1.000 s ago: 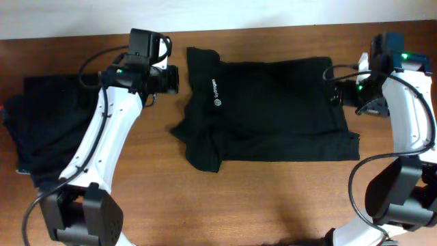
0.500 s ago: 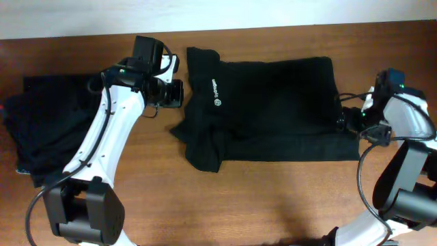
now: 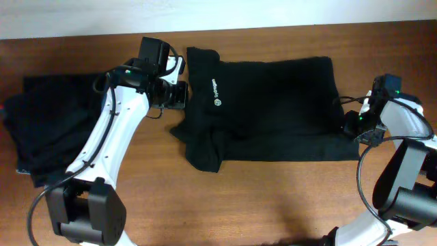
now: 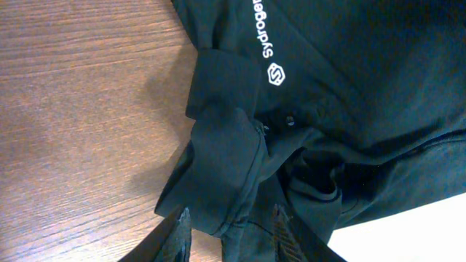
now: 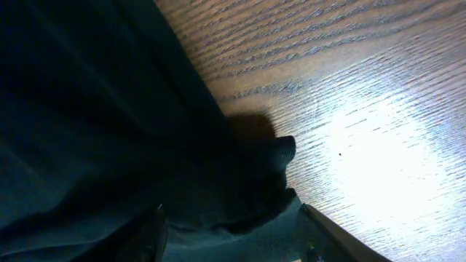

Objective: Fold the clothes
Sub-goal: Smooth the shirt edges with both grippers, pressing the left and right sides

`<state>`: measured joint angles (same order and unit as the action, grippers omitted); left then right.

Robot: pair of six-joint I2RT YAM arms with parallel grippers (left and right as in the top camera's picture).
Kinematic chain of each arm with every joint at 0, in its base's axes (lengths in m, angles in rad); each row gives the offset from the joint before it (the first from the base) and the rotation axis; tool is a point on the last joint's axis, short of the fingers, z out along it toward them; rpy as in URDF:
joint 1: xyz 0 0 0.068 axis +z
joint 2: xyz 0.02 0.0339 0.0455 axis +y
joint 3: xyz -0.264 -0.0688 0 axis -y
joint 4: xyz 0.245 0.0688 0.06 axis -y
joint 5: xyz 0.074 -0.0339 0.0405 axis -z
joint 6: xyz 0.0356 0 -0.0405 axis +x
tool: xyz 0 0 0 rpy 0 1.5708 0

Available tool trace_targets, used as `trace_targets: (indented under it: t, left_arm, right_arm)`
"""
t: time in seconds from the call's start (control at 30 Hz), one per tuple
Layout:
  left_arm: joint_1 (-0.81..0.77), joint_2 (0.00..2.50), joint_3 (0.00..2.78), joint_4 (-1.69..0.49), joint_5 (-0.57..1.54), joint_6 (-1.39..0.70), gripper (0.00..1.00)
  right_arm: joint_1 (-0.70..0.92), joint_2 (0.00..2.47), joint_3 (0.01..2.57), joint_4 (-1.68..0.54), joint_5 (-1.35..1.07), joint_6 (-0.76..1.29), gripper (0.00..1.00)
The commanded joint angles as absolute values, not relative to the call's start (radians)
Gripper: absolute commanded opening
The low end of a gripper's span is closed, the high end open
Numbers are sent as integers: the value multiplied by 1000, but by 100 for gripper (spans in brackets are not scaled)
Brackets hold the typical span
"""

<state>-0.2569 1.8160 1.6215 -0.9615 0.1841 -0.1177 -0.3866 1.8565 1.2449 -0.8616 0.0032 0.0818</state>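
My left gripper (image 4: 229, 218): the two fingers stand part-way apart, well above a folded-in sleeve (image 4: 218, 167), with no cloth between them. My right gripper (image 5: 231, 218): the fingers stand apart on either side of the shirt's lower right corner (image 5: 269, 160). I cannot tell the grip here, as the cloth is dark and blurred. Only the tips of my fingers show in either wrist view.

Black shirt (image 3: 273, 109): one, spread flat at the middle of the table (image 3: 273, 198), logo end toward my left arm. White logo (image 4: 275, 73): one; the lettering beside it is cut off at the top of the left wrist view.

Farther off, at the table's left end: one dark pile (image 3: 48, 130), well apart from the shirt. A teal edge (image 3: 22, 169) shows at its lower corner. How many garments it holds cannot be made out. My left arm crosses part of it.
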Motion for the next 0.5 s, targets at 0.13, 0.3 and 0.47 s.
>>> trace_targets:
  t: [0.13,0.3,0.47]
  left_arm:
    - [-255,1820,1618,-962,195,-119,37]
    - [-255,1820,1618,-963,195,-119,37]
    - [-255,1820,1618,-963,195,-119,37]
  right_arm:
    - [-387,1875,1232,-837,8,87,62]
    - [-387,1886,1232,-832,8,87,62]
    - [-387,1913,1232,-832,-19,87,58]
